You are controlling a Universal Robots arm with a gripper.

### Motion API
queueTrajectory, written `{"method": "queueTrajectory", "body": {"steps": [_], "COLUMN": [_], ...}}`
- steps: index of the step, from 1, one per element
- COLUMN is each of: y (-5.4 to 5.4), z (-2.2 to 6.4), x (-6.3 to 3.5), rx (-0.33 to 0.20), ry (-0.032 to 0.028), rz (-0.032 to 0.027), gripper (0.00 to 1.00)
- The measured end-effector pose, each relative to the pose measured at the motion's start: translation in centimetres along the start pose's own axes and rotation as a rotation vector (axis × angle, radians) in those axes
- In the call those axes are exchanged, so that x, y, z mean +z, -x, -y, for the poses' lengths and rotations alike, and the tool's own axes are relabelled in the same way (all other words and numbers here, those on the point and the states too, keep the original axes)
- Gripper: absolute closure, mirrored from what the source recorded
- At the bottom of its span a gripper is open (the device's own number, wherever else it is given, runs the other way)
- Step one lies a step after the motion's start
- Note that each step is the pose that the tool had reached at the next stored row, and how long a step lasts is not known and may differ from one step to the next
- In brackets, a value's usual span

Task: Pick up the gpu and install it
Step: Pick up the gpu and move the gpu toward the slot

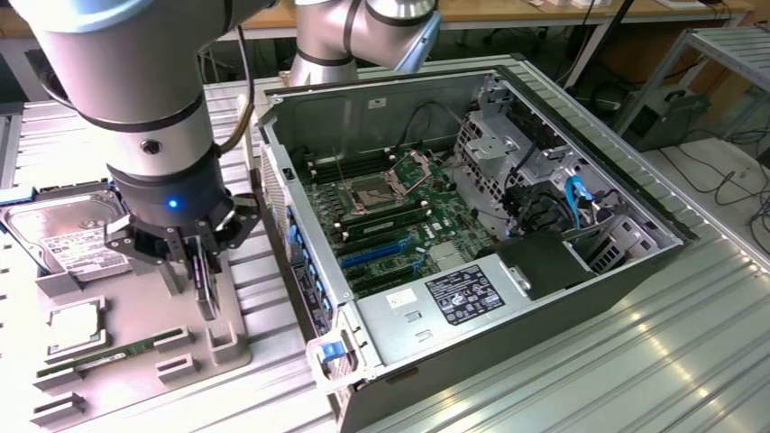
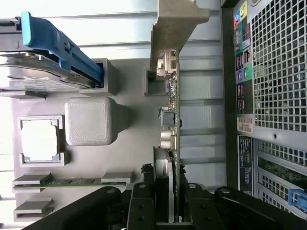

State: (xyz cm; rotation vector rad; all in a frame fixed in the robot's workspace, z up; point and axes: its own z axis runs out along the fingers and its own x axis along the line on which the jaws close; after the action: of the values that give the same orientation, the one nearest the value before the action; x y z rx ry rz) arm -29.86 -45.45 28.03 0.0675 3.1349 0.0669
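Note:
The gpu (image 1: 207, 293) is a thin dark card standing on edge over the grey parts holder (image 1: 144, 311), at the exterior view's left beside the open computer case (image 1: 626, 280). My gripper (image 1: 200, 271) comes down onto it from above, with one finger on each flat side. The wrist view shows the gpu (image 2: 171, 120) edge-on, its silvery bracket (image 2: 175, 24) at the far end. There the gripper (image 2: 168, 206) has its fingers pressed against both faces of the card. Whether the card is clear of its holder slot (image 2: 152, 80), I cannot tell.
The holder also carries a silver hard drive (image 1: 72, 236) with a blue latch (image 2: 57, 45), a processor chip (image 1: 75, 323) and a green memory stick (image 1: 114, 354). The case lies open with its motherboard (image 1: 398, 221) and blue card slots (image 1: 373, 254) exposed. Its rear panel (image 2: 273, 96) stands close beside the card.

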Motion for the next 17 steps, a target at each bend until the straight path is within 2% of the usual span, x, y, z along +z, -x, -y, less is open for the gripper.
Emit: {"method": "queueTrajectory", "body": {"steps": [7, 17], "y": [0.0, 0.0], "z": [-0.08, -0.18], "x": [-1.86, -4.03], "rx": [0.000, 0.000], "ry": [-0.0001, -0.0003], "rz": [-0.0001, -0.0001], "gripper": [0.72, 0.72]}}
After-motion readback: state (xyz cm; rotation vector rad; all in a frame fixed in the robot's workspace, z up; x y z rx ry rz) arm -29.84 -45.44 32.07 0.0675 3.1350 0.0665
